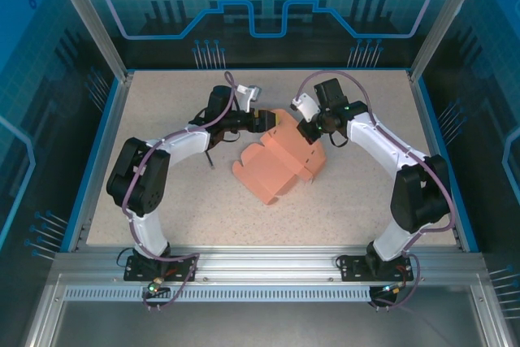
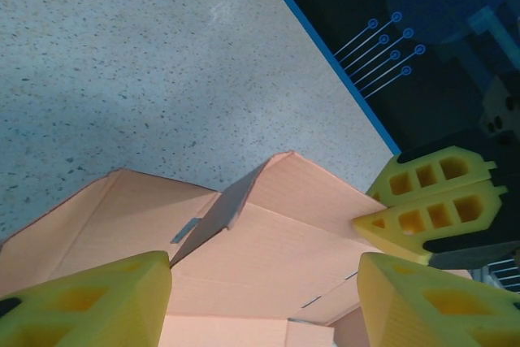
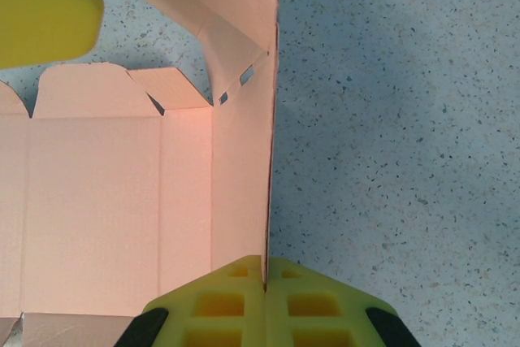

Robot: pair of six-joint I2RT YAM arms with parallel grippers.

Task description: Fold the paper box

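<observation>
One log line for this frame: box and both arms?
salmon-pink card box cutout: mostly flat, edge panel lifted | right gripper: jaws shut on that panel's edge | left gripper: jaws open over cutout

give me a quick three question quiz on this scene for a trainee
1. True or false: the right end effector is shut on an edge of the paper box.
2. The left end effector is: A) open above the box, B) shut on a flap, C) resting on bare table.
3. Short answer: is the box fully folded?

Key: 1 true. 2 A. 3 no, it lies mostly flat on the table with one side panel raised.
</observation>
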